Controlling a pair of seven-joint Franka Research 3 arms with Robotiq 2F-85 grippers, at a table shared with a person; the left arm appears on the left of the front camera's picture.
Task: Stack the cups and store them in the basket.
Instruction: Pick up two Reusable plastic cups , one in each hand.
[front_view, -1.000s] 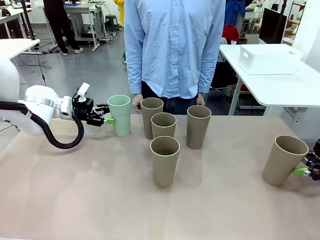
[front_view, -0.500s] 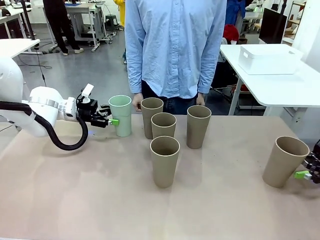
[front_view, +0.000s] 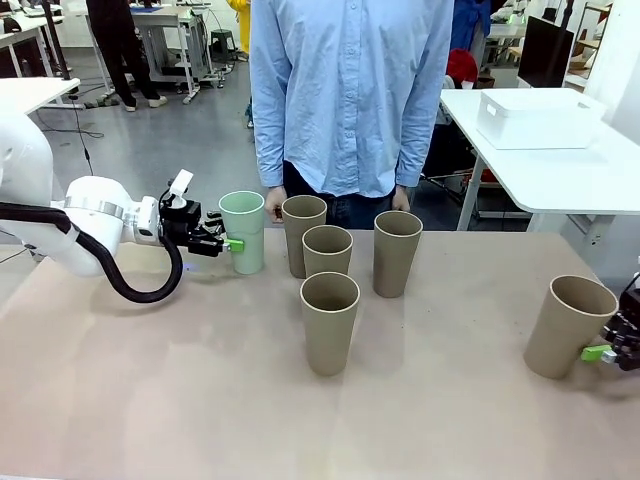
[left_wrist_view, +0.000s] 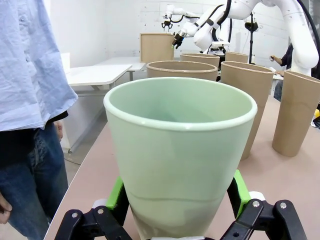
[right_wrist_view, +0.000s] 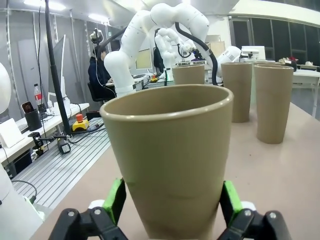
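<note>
- Cups stand upright and unstacked on the table, with the front tan cup nearest the robot at mid-table
- Just behind the front tan cup, three tan cups form a close cluster
- Behind and to the left of the front tan cup stands the mint cup, with the left gripper reaching it from the left
- One green pad lies along each side of the mint cup's lower wall; they do not squeeze it
- Well to the right of the front tan cup is the lone tan cup; the right gripper has its jaws spread wide, one on either side of that cup's base, unclamped
- Far behind and to the right of the front tan cup, the basket sits on a separate white table
- Directly behind the front tan cup stands a person
</note>
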